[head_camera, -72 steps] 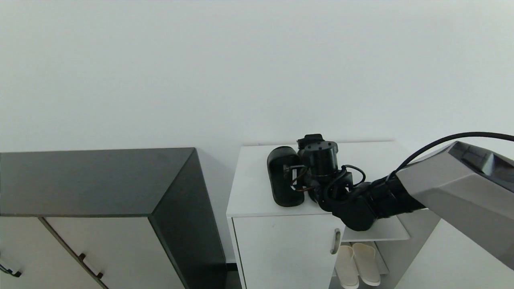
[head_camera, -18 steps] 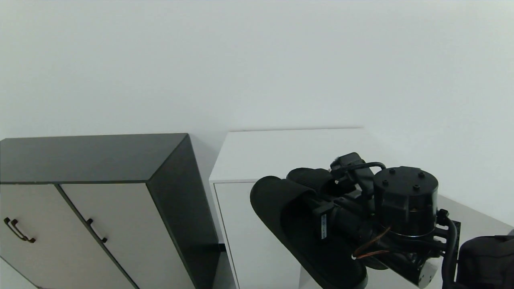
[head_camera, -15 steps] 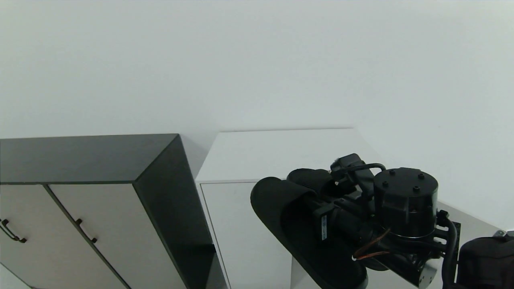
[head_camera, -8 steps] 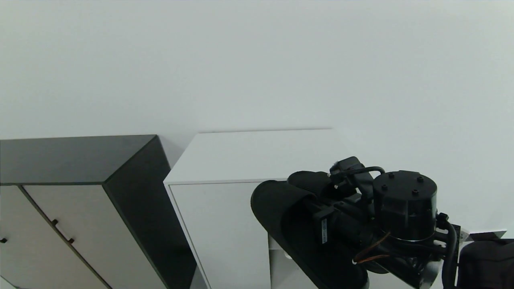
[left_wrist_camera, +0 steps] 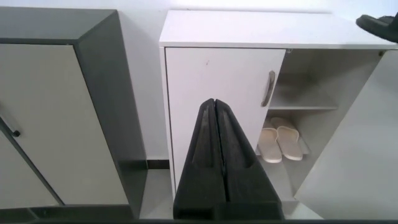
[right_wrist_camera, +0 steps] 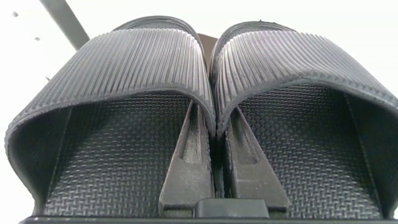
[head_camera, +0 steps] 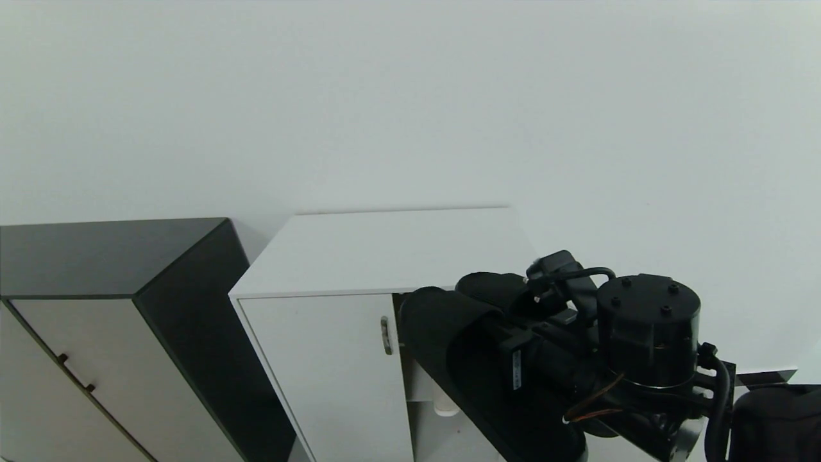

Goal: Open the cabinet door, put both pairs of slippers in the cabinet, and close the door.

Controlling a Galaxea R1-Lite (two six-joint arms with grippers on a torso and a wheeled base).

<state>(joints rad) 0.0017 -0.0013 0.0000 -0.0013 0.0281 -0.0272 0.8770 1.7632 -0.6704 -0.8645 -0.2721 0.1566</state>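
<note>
My right gripper [right_wrist_camera: 214,167] is shut on a pair of black ribbed slippers [right_wrist_camera: 155,81], its fingers [right_wrist_camera: 186,163] pinching the two adjoining straps together. The black slippers [head_camera: 442,327] hang in front of the white cabinet [head_camera: 385,250], by its open right side. The cabinet's left door [left_wrist_camera: 214,74] with a metal handle [left_wrist_camera: 269,88] is closed. A white pair of slippers [left_wrist_camera: 283,142] lies on the bottom shelf of the open compartment. My left gripper [left_wrist_camera: 216,106] is shut and empty, held out in front of the closed left door.
A black cabinet with pale doors [head_camera: 115,263] stands close against the white one's left side. The swung-out right door [left_wrist_camera: 354,149] takes up the space at the cabinet's right. An upper shelf [left_wrist_camera: 298,102] sits above the white slippers.
The black slippers, earlier on the cabinet top, are now lifted and held lower in front of it. The camera has turned, sliding both cabinets leftward and bringing the open compartment into view.
</note>
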